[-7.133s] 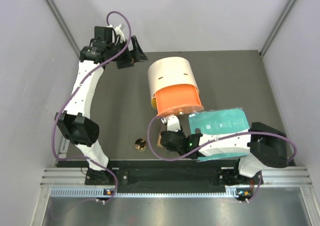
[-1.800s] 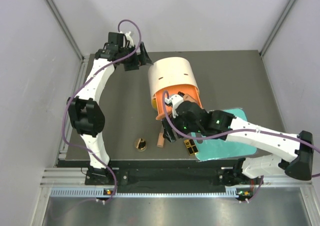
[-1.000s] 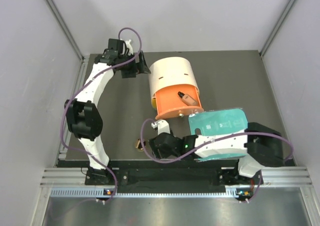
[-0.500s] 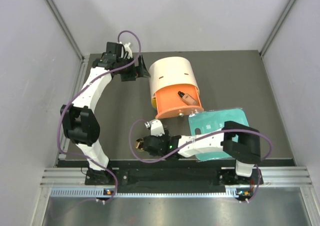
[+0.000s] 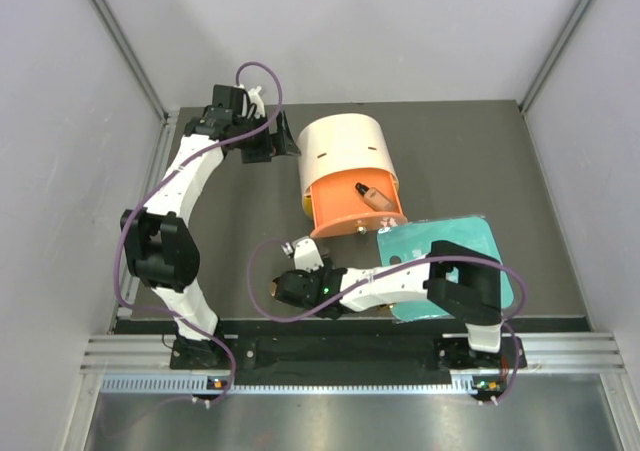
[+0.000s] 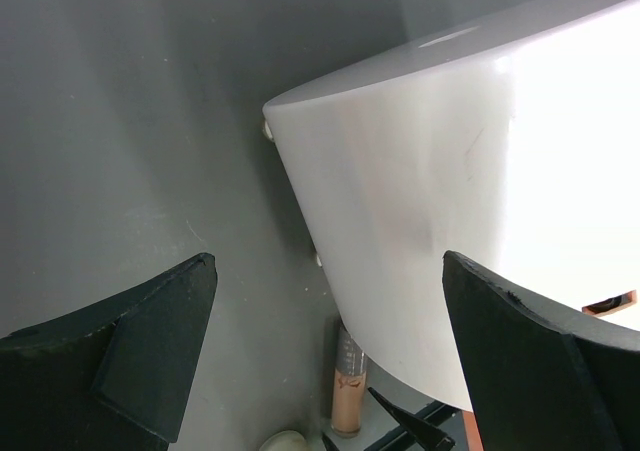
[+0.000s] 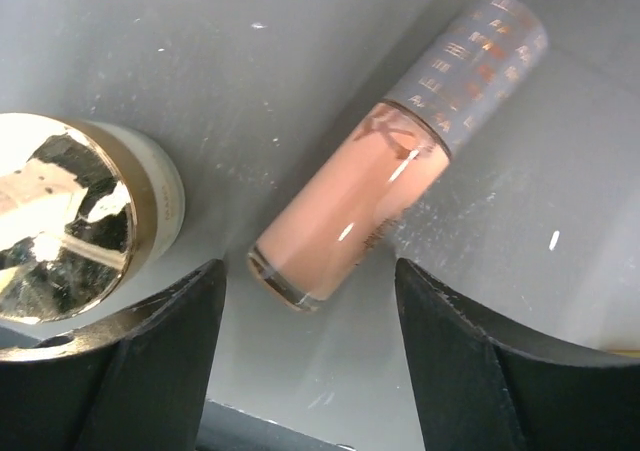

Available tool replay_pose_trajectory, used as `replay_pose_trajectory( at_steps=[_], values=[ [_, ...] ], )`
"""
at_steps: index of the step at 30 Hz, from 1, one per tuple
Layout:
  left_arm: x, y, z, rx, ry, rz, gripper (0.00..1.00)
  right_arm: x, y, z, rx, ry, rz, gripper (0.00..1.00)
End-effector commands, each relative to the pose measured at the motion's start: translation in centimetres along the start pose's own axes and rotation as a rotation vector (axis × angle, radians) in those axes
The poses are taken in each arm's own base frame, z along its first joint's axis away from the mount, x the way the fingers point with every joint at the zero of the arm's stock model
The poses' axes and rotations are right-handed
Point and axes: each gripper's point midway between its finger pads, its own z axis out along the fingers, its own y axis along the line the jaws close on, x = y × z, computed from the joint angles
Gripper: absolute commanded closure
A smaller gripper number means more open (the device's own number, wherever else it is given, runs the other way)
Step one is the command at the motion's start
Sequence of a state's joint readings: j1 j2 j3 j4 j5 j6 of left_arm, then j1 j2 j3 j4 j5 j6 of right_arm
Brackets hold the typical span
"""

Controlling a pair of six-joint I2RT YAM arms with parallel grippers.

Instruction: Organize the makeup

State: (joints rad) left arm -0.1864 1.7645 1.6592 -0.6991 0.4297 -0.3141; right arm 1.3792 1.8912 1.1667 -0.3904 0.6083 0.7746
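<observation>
Since a second ago the right gripper is further left at the table's near edge, open astride the probably light, slippery peach tube, best pinched across its body.

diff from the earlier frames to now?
Right hand put one peach tube in the cylindrical box, drew back left, now open over the second tube beside the gold compact. Left hand edged toward the box, open. Box, teal board, compact stayed put.
</observation>
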Motion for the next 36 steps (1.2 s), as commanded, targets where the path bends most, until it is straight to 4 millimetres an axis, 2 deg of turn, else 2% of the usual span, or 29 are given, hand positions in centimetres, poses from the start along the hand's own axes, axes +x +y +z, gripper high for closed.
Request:
replay_pose_trajectory(
  at_steps=[1,4,11,15,19,26,29,33,36],
  values=[
    [-0.9,-1.5,-1.4,0.04,-0.051,0.045,0.01,0.1,-1.1,-0.1,0.072,-0.002,-0.001,0.4],
    [-1.0,-1.6,-1.4,0.047,-0.053,0.045,0.01,0.8,-2.1,-0.2,0.105,0.014,0.007,0.48],
    [-0.9,-1.7,-1.3,0.052,-0.049,0.04,0.01,3.0,-5.3,-1.7,0.152,0.05,0.034,0.49],
    [-0.9,-1.7,-1.3,0.053,-0.049,0.043,0.01,3.4,-6.5,-2.4,0.17,0.047,0.028,0.48],
    [-0.7,-1.6,-1.2,0.053,-0.043,0.04,0.01,2.5,-5.9,-2.6,0.159,0.015,-0.004,0.46],
    [-0.7,-1.6,-1.0,0.05,-0.035,0.045,0.01,1.6,-3.3,-0.5,0.158,0.014,-0.062,0.45],
    [-0.8,-1.5,-1.0,0.043,-0.03,0.052,0.01,1.1,-2.2,-0.4,0.137,0.018,-0.061,0.45],
    [-0.8,-1.3,-1.0,0.035,-0.03,0.059,0.01,1.1,-1.7,-0.4,0.11,0.024,-0.038,0.44],
    [-0.6,-1.3,-0.8,0.039,-0.023,0.053,0.01,1.3,-1.9,0.6,0.114,0.043,-0.022,0.44]
  ],
)
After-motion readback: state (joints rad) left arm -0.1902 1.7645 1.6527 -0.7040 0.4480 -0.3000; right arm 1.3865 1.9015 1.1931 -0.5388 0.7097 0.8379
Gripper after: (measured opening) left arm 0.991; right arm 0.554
